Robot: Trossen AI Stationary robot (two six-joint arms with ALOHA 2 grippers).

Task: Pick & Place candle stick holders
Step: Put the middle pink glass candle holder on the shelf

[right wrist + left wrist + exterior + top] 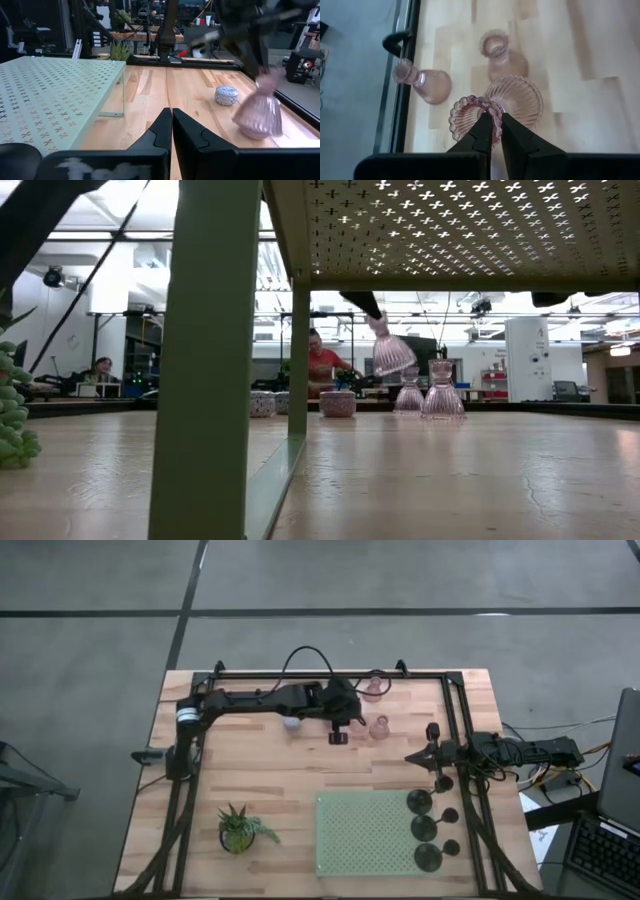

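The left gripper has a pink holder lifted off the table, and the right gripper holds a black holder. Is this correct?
Not quite. The left gripper does hold a pink holder above the table, but the right wrist view shows the right gripper shut and holding nothing.

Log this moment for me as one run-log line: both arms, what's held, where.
left gripper: shut on rim of ribbed pink glass candle holder, lifted, tilted | right gripper: shut, empty, idle at right table edge | green perforated rack: three black holders at its right edge
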